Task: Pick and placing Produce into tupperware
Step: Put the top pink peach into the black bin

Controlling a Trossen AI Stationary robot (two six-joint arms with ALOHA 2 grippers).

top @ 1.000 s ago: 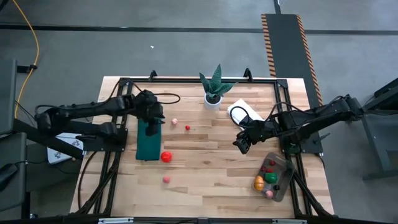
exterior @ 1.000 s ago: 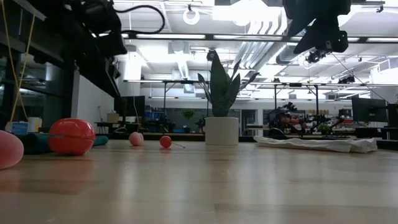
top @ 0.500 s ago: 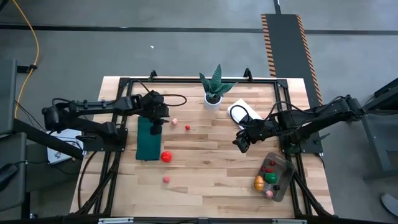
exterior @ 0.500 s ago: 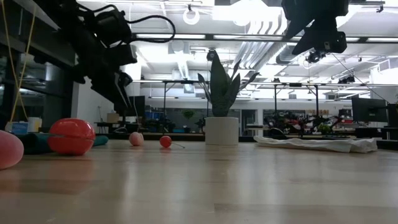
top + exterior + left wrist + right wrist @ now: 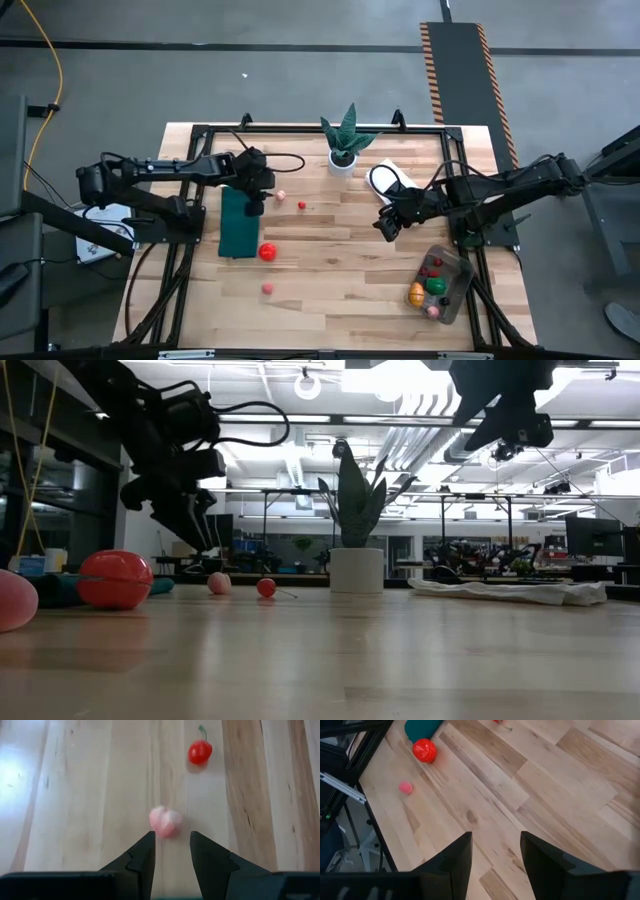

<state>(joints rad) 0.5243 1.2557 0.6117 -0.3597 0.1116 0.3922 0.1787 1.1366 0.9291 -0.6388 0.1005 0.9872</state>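
Clearly the small pale pink round toy fruit [image 5: 165, 821] lies dead ahead at twelve o'clock of the left hand [image 5: 170, 851], fingers parted and empty (the right hand [image 5: 387, 227], also parted, waits far off).

Pale wooden-plank table [image 5: 330, 290] in a black frame. On it: green mat [image 5: 238, 228] and loose produce [image 5: 267, 252] at left, potted plant [image 5: 343, 143] and white cloth [image 5: 392, 180] at far edge, tupperware [image 5: 441, 283] near right.
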